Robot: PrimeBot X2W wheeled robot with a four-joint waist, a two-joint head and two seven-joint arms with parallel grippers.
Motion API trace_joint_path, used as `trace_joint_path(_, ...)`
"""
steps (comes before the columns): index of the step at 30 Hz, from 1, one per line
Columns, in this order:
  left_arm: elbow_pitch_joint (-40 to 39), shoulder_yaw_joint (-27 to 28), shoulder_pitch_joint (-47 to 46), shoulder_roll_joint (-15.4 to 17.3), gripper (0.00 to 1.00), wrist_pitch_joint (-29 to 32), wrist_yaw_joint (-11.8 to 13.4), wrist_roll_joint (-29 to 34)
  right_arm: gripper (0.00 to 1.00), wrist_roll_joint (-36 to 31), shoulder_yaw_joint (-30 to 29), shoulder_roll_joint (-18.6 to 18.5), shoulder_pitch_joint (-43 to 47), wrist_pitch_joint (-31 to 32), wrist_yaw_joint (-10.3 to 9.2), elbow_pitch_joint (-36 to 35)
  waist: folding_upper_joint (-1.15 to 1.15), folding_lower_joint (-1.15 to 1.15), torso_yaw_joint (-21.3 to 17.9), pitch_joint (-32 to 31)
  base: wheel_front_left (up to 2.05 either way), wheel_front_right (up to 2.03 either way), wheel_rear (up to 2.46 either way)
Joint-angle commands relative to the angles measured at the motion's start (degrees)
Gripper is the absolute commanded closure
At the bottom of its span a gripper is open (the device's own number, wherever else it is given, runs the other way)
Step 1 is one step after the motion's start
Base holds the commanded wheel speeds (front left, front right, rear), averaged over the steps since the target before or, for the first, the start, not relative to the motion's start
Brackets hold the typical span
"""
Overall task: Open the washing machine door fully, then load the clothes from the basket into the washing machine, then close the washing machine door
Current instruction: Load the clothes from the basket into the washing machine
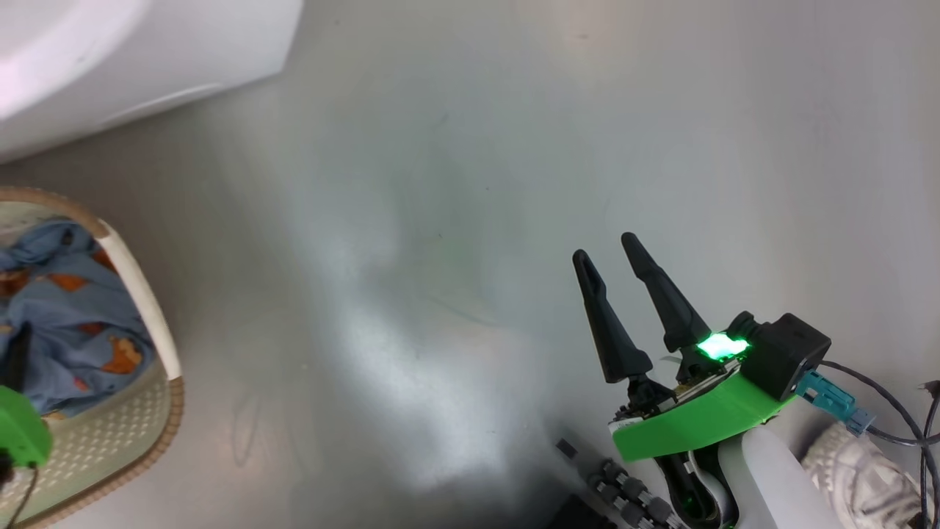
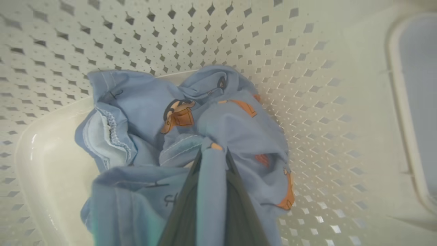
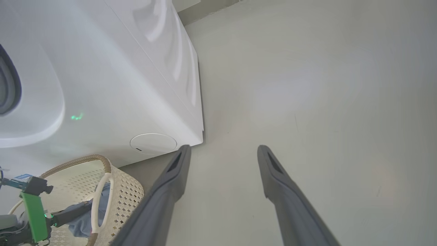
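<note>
**Loading step: left gripper (image 2: 212, 155) takes cloth from the basket (image 2: 307, 102).**

The left gripper is closed narrow on a fold of the blue clothes (image 2: 239, 126), which lie heaped on the basket's bottom. The basket stands on the floor (image 1: 514, 147), just beside the machine (image 3: 119, 85). The right gripper (image 1: 604, 247) hangs wide and empty over bare floor. The grasp looks made. Next comes a lift high enough for trailing cloth to clear the rim, then a carry to the drum. Whether the door stands fully open cannot be told. No brand or label is legible, and the dark strokes printed on the fabric are too blurred to read.
</note>
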Motion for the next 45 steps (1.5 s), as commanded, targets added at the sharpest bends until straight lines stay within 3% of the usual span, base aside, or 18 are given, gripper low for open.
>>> trace_joint_path(1, -1.23, 1.57, 1.94, 1.73, 1.0, -0.75, -0.14, -0.75, 0.0, -0.96, 0.61, -0.44, 1.19, -0.69, 0.09, -0.46, 0.0, 0.01, 2.27, -2.53, 0.0, 0.0, 0.0)
trace_joint_path(8, -6.37, 4.99, 3.13, 0.27, 1.0, -0.89, -0.15, -0.87, 0.0, -2.55, -0.55, -0.44, 0.68, -0.69, 0.09, 0.46, 0.0, 0.01, 4.49, -5.73, 0.0, 0.0, 0.0)
trace_joint_path(19, -17.41, 16.61, 10.56, -3.37, 1.0, -0.91, -0.15, 3.24, 0.0, -4.46, -2.07, -0.44, 0.79, -0.69, 0.09, 2.49, 0.0, 0.01, 7.51, -12.27, 0.0, 0.0, 0.0)
trace_joint_path(31, -29.09, 26.89, 17.86, -10.21, 1.0, -0.91, -0.15, 6.7, 0.0, -6.46, -3.3, -0.44, 1.81, -0.69, 0.09, 4.77, 0.0, 0.01, 11.1, -19.74, 0.0, 0.0, 0.0)
trace_joint_path(45, -42.25, 33.66, 25.11, -17.21, 1.0, -0.92, -0.15, 14.94, 0.0, -9.24, -4.97, -0.44, 4.88, -0.69, 0.09, 7.69, 0.0, 0.01, 14.52, -30.5, 0.0, 0.0, 0.0)
